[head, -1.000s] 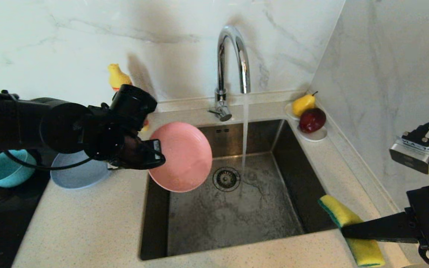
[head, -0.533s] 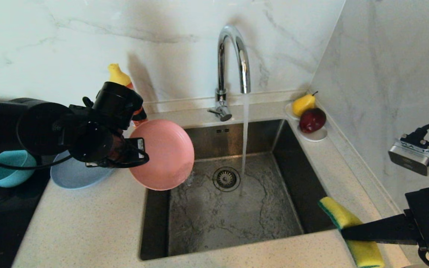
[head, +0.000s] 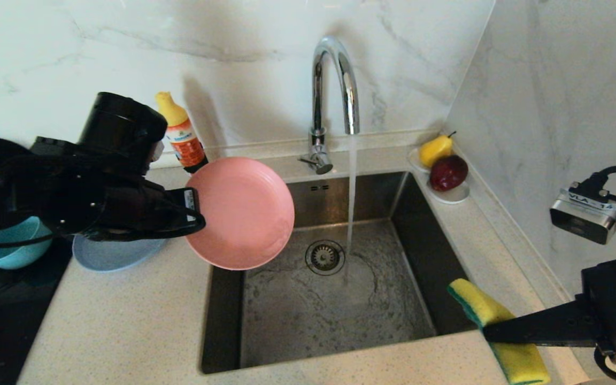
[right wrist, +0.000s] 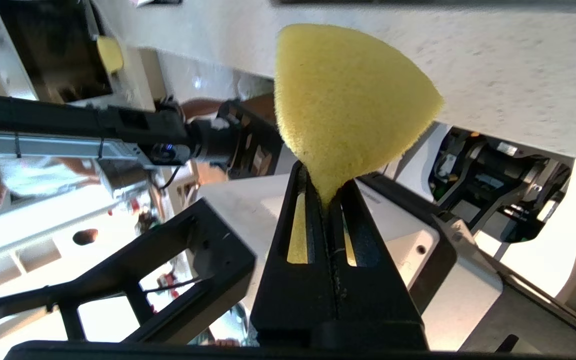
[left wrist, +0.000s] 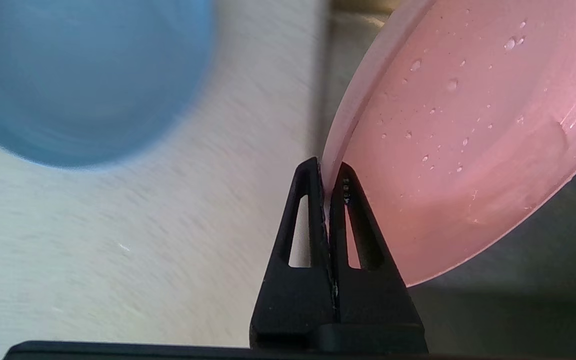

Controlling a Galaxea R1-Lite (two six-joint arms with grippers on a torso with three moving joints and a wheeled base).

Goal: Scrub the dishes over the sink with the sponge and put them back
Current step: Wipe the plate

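L gripper [left wrist: 327,172]: clamped on rim of pink plate [head: 241,213], held tilted over sink's [head: 425,235] left edge.
R gripper [right wrist: 327,192]: pinched on sponge [head: 492,329] mid, at sink's front-right corner.
Tap [head: 335,91]: behind sink, water running.
Blue plate [head: 110,254]: counter left of sink; teal bowl: black cooktop at far left.

The left arm hides part of the grey-blue plate [head: 117,252] and teal bowl [head: 7,250].

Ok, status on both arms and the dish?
Left gripper shut on salmon-pink plastic plate, over sink's left edge. Right gripper shut on yellow foam sponge. Path clear.
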